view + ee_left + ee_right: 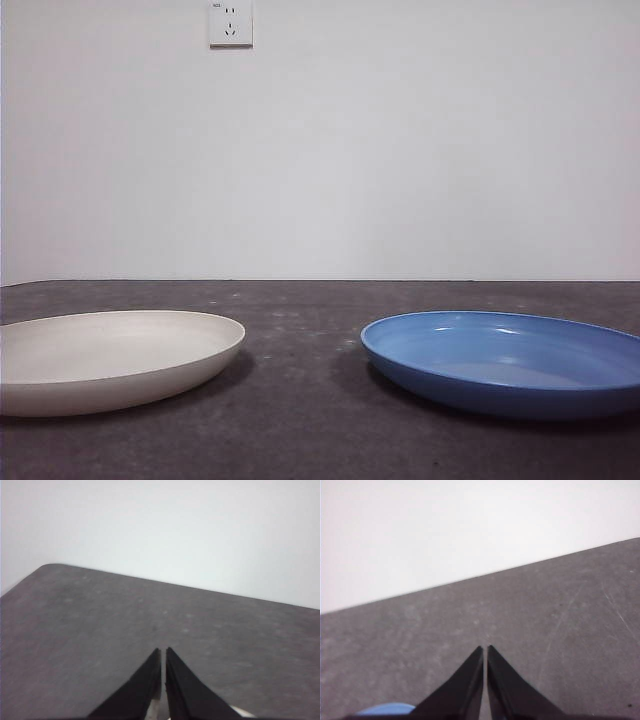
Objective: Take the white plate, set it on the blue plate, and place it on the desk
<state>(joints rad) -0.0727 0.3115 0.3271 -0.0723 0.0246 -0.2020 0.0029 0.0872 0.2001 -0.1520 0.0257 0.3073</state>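
The white plate (110, 357) lies flat on the desk (300, 420) at the left of the front view. The blue plate (508, 360) lies flat to its right, a gap of bare desk between them. No arm shows in the front view. My left gripper (163, 651) is shut and empty above bare desk (100, 630). A pale sliver shows beside its jaws at the frame edge. My right gripper (485, 648) is shut and empty over the desk (560, 630), with a small part of the blue plate (387, 709) showing beside its jaws.
A white wall stands behind the desk's far edge, with a wall socket (230, 23) high up. In the left wrist view a rounded corner of the desk (50, 567) shows.
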